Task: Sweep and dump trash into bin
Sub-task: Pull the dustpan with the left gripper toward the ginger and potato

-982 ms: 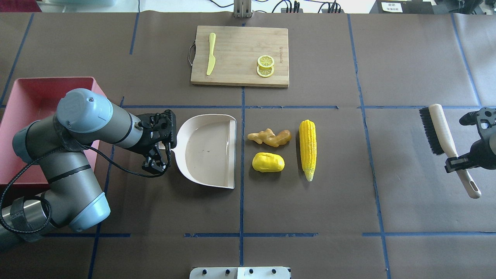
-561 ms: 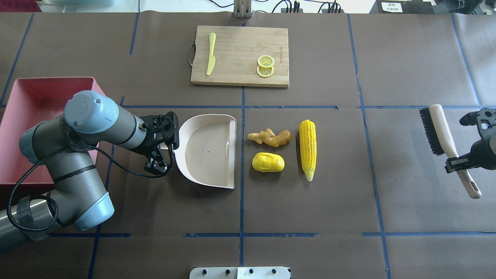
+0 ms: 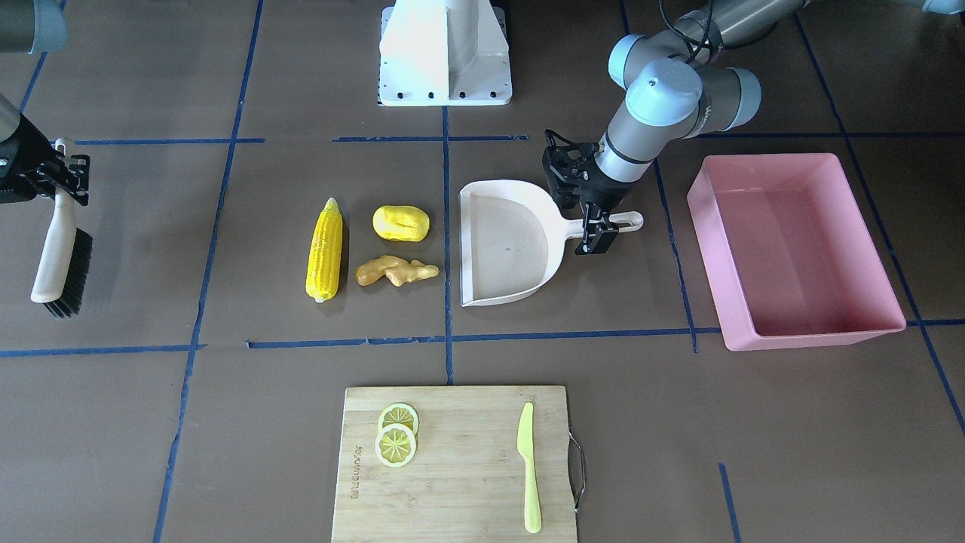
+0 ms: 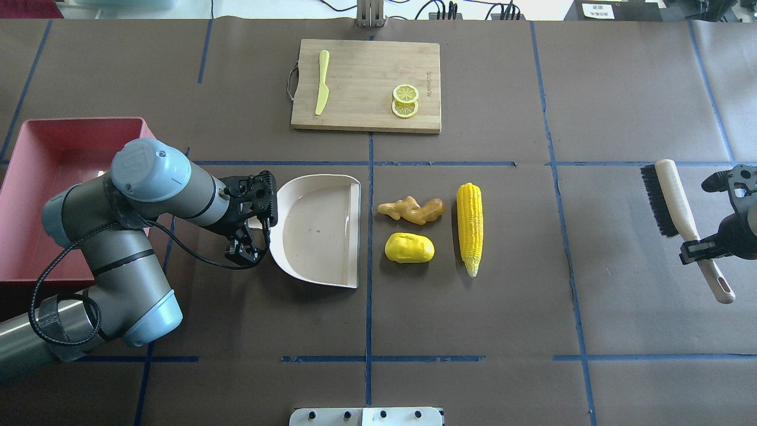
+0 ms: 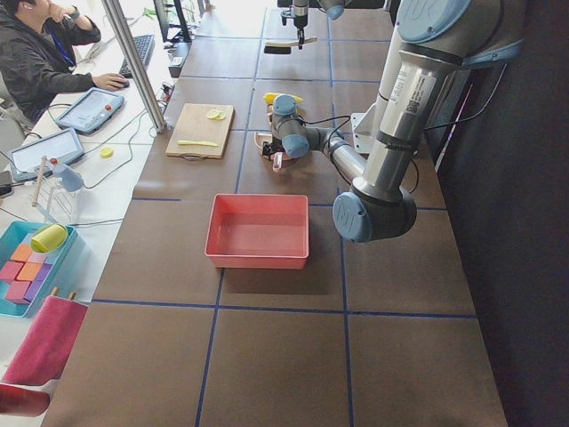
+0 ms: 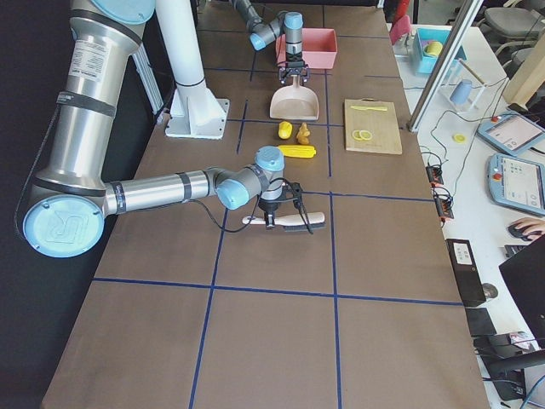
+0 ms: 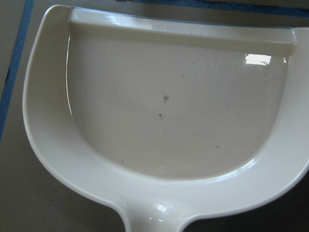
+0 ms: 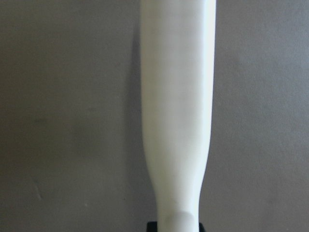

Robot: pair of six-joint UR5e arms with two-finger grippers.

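The yellow corn cob (image 4: 469, 228), the rounded yellow potato lump (image 4: 409, 247) and the tan-orange ginger root (image 4: 412, 210) lie on the table just right of the open mouth of the beige dustpan (image 4: 319, 231). My left gripper (image 4: 259, 223) is open, its fingers either side of the dustpan's handle (image 3: 626, 220). The left wrist view shows the empty pan (image 7: 169, 106). The pink bin (image 4: 35, 177) stands left of my left arm. My right gripper (image 4: 698, 248) is shut on the handle of a black-bristled brush (image 4: 671, 201) at the far right.
A wooden cutting board (image 4: 366, 71) at the back centre holds a yellow-green knife (image 4: 322, 83) and two lemon slices (image 4: 405, 100). The robot's white base plate (image 3: 445, 53) is at the near edge. Blue tape lines mark the brown table.
My left arm has moved down, bringing its open gripper closer around the dustpan handle. The dustpan, the trash and my right gripper with the brush have not moved.
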